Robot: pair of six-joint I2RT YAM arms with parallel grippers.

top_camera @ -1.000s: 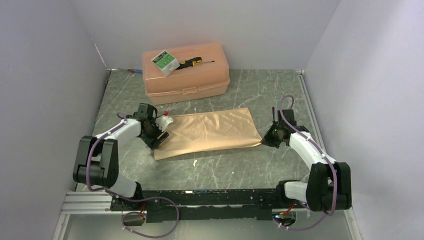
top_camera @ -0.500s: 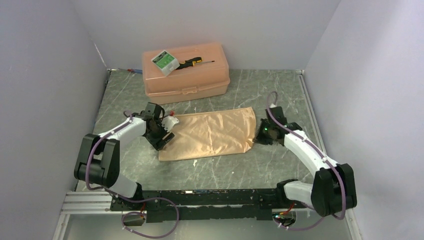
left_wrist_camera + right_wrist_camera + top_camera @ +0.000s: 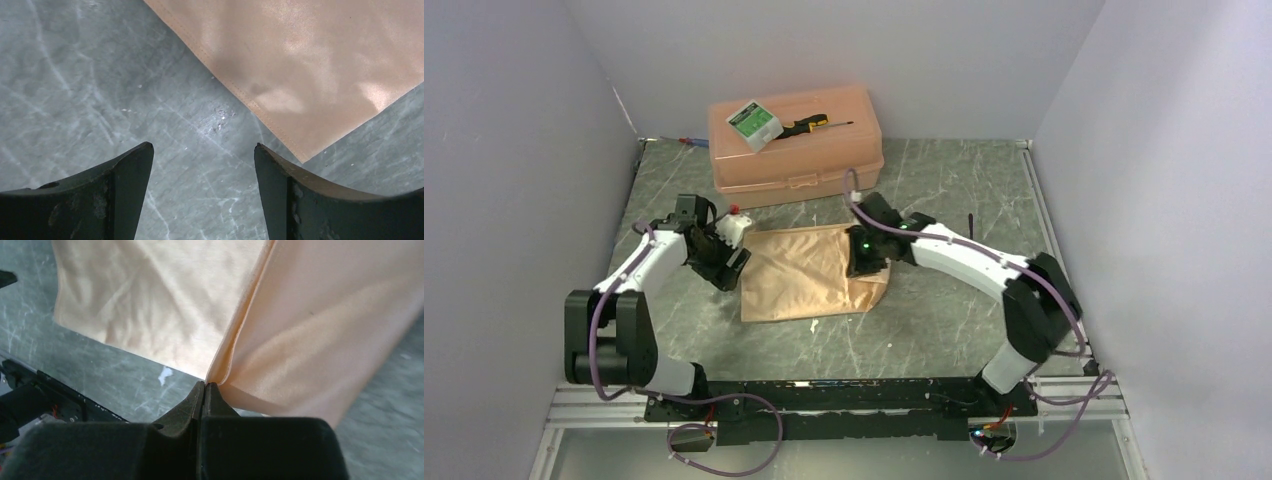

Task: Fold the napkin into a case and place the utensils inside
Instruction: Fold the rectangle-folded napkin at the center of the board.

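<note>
Top view: the peach-orange, slightly shiny cloth napkin (image 3: 809, 275) lies on the grey-green marbled table (image 3: 944, 320), about mid-table and just in front of the rigid peach plastic box (image 3: 796, 160). The box sits at the far edge and does not touch the cloth. A black-and-yellow-handled screwdriver (image 3: 812, 124) and a small green-and-white packet (image 3: 754, 122) lie on its lid.

Right gripper (image 3: 864, 262): over the right part of the napkin, arm reaching in from the right. In the right wrist view the right gripper (image 3: 205, 385) is clenched tight on a hemmed edge of the napkin (image 3: 150, 305). The pinched flap rises off to the right, and a second layer lies flat on the table to the left.

Left gripper (image 3: 724, 262): at the napkin's left edge. In the left wrist view the left gripper (image 3: 201, 150) is spread wide with nothing between its fingers (image 3: 127, 170). Bare table shows beneath them. A stitched corner of the napkin (image 3: 310, 60) lies just ahead of the right-hand finger; no contact seen.

A thin dark sliver (image 3: 972, 218) sits on the table beyond the right arm, well apart from the cloth; too small to identify.
</note>
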